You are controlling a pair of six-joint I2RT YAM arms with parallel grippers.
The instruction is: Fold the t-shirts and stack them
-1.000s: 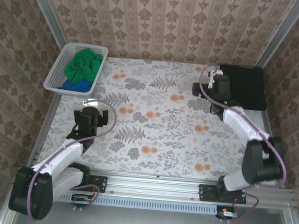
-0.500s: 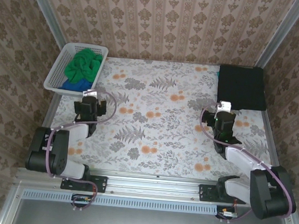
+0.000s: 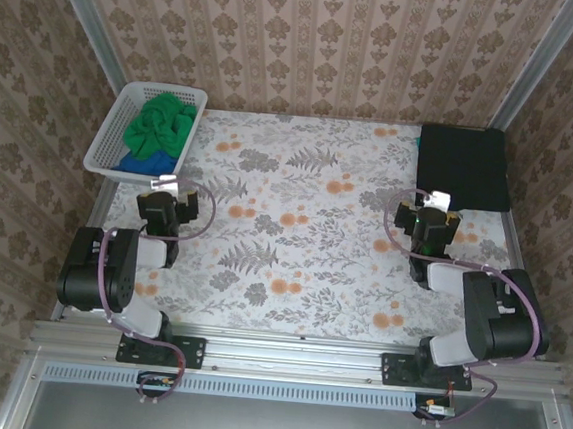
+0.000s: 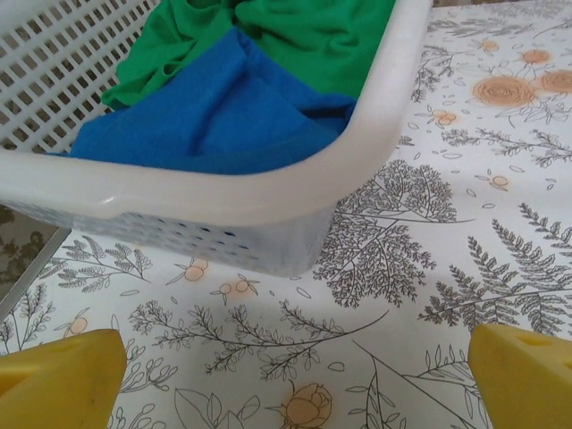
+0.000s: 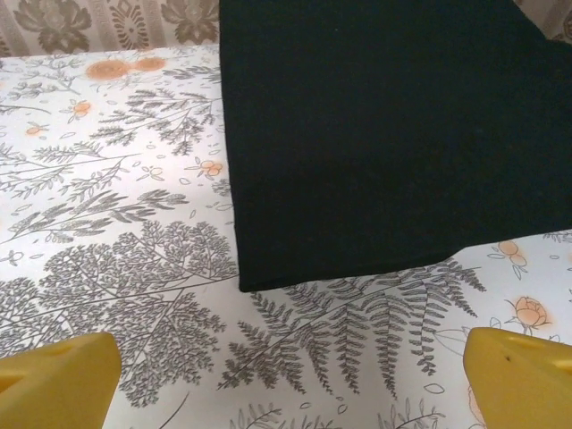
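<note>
A folded black t-shirt lies flat at the table's back right, and its near edge is just ahead of my right gripper. That gripper is open with only tablecloth between its yellow fingers. The bright green t-shirt and the blue t-shirt lie crumpled in the white basket, green on top. My left gripper rests a short way in front of the basket, open and empty. The salmon pink tee is out of view, and a bit of the teal tee shows at the black t-shirt's left edge.
The basket stands at the table's back left corner by the metal frame. A floral tablecloth covers the middle of the table between the arms. Patterned walls close in three sides.
The right arm has folded back toward its base. The right gripper has drawn away from the black t-shirt's left edge toward the near side. The shirts have not moved.
</note>
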